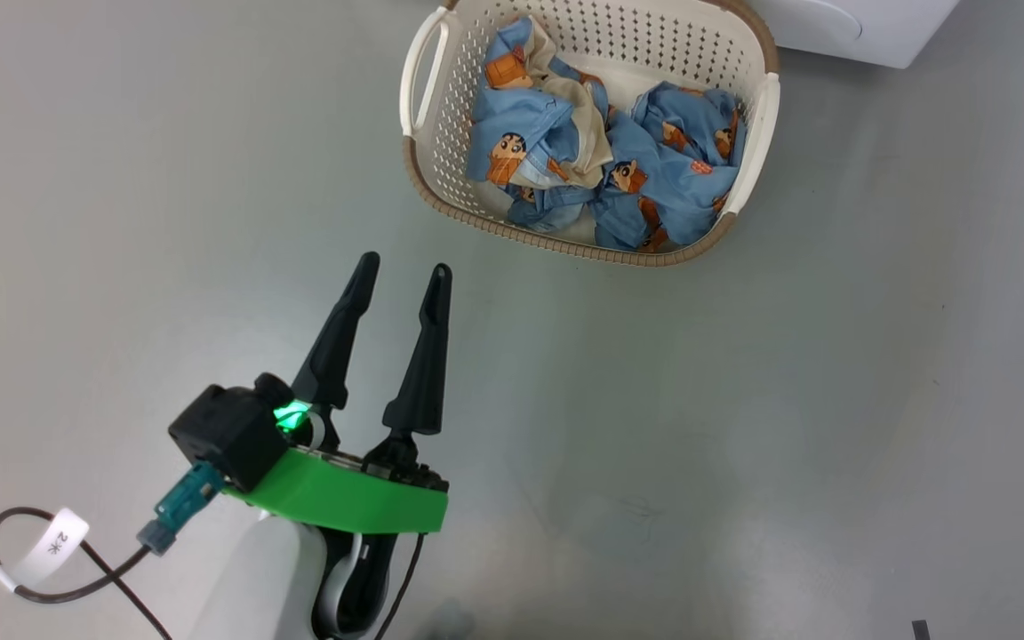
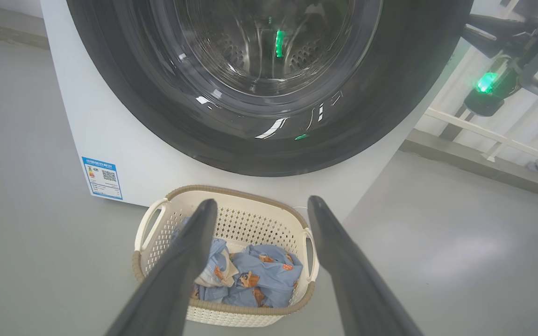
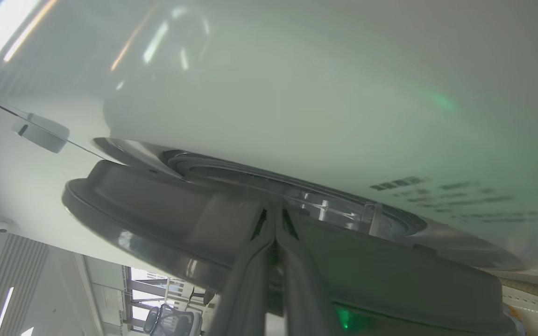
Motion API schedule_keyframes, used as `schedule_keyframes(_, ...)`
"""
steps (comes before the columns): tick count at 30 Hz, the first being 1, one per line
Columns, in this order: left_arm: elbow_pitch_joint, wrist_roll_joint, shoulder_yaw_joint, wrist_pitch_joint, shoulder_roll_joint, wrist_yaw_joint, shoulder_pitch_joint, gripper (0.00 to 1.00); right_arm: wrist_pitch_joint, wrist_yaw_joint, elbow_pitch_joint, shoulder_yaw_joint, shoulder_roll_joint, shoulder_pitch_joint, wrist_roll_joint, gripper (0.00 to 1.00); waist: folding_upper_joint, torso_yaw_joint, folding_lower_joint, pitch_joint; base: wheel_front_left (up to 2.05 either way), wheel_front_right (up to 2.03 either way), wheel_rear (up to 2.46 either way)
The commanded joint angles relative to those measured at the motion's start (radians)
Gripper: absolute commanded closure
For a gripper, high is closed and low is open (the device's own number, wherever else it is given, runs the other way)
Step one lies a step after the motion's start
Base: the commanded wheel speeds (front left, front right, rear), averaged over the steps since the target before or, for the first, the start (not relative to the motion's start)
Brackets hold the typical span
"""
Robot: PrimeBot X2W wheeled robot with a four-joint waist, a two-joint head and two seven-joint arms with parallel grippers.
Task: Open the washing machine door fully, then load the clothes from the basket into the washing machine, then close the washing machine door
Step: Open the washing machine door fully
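Hovering open over the grey floor, the left gripper points toward the cream perforated plastic basket holding light blue cartoon-print clothes. Left wrist: the white boxy washing machine with its glossy black-rimmed round door stands just behind the basket. Right wrist: the right gripper, closed, has its tips at the door's rim.

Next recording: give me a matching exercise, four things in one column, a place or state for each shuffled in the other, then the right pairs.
Column one
1. left tool
2. right tool
3. clothes
4. blue label

Column two
A. heaped in the basket
B. open, above the floor
C. stuck low on the front of the washing machine
D. shut, tips at the rim of the washing machine door

Pairs: 1-B, 2-D, 3-A, 4-C
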Motion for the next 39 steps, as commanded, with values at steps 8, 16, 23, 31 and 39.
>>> schedule_keyframes(8, -0.031, -0.020, 0.008, -0.006, 0.016, 0.001, -0.018, 0.00, 0.014, 0.006, -0.016, 0.010, 0.025, -0.042, -0.032, 1.00, 0.0000, 0.010, -0.0001, 0.008, 0.00, 0.00, 0.00)
schedule_keyframes(16, -0.033, -0.029, 0.002, -0.006, 0.016, 0.001, -0.022, 0.00, 0.026, 0.006, -0.018, 0.028, 0.036, -0.030, -0.051, 1.00, 0.0000, 0.020, -0.0001, 0.005, 0.00, 0.00, 0.00)
schedule_keyframes(23, -0.030, -0.029, 0.009, -0.006, 0.016, 0.001, -0.015, 0.00, 0.056, 0.006, -0.023, 0.051, 0.052, 0.002, -0.053, 1.00, 0.0000, 0.017, -0.0001, -0.012, 0.00, 0.00, 0.00)
schedule_keyframes(31, -0.024, -0.014, 0.022, -0.006, 0.016, 0.001, -0.003, 0.00, 0.080, 0.006, -0.040, 0.071, 0.073, 0.066, -0.047, 1.00, 0.0000, 0.005, -0.0001, -0.056, 0.00, 0.00, 0.00)
schedule_keyframes(39, -0.018, 0.005, 0.034, -0.006, 0.016, 0.001, 0.019, 0.00, 0.109, 0.006, -0.056, 0.095, 0.091, 0.137, -0.044, 1.00, 0.0000, -0.011, -0.0001, -0.108, 0.00, 0.00, 0.00)
